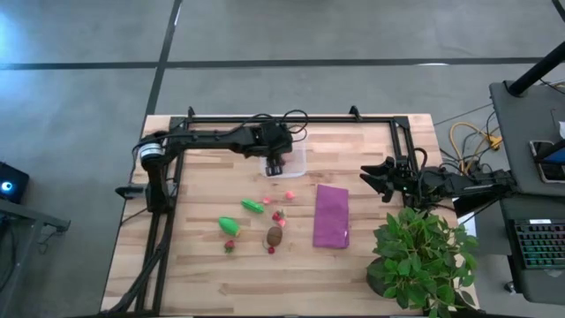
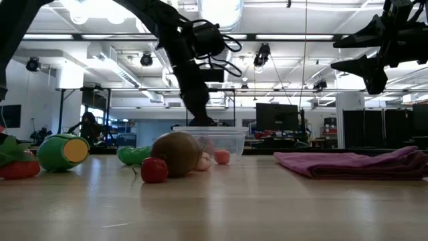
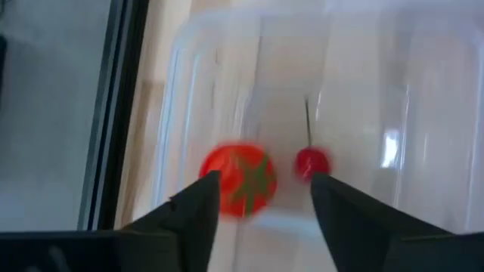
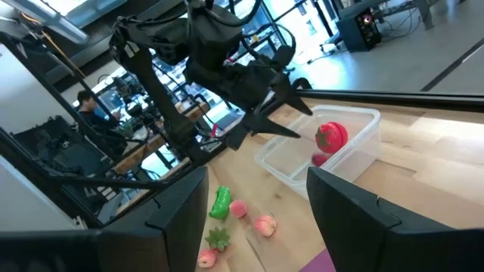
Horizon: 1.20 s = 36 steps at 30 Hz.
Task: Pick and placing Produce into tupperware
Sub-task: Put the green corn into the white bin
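Pale wood-plank table (image 1: 203, 274). Clear rounded-square tupperware (image 1: 296, 160) at 12 o'clock holds a glossy red tomato (image 3: 239, 180). Left gripper (image 3: 257, 200) poised above it, fingers spread, empty. Right gripper (image 1: 369, 177) parked at 3 o'clock, open.

No text, label, brand, number or sign can be read in any of the views.
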### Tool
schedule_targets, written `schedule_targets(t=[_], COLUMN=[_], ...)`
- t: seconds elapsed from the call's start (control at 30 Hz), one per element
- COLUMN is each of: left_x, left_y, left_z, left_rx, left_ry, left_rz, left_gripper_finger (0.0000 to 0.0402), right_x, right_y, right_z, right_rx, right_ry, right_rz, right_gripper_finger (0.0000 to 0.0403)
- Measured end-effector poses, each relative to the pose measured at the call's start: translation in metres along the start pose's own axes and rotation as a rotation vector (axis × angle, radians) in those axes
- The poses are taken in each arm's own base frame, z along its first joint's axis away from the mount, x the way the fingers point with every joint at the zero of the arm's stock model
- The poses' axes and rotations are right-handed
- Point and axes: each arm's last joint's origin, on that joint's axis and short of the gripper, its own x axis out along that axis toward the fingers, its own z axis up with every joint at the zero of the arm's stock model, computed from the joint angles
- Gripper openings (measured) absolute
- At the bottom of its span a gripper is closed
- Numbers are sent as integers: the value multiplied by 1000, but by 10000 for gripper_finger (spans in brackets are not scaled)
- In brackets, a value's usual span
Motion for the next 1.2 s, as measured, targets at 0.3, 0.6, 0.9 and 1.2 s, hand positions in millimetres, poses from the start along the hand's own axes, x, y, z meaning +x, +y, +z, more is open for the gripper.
schedule_targets(t=[0.3, 0.6, 0.9, 1.2], left_x=[-56, -103, -127, -122], left_y=[-8, -38, -86, -110], left_z=[-30, -94, -151, -161], left_rx=[214, 327, 458, 465], left_ry=[-9, 55, 0, -25], left_rz=[-411, -512, -580, -606], left_gripper_finger=[230, 230, 230, 230], right_x=[0, 0, 0, 0], right_y=[0, -1, -2, -3], right_z=[0, -1, -2, -4], right_rx=[-7, -5, -18, -12], right_ry=[3, 2, 16, 25], right_rz=[-6, -12, -28, -49], right_gripper_finger=[216, 216, 216, 216])
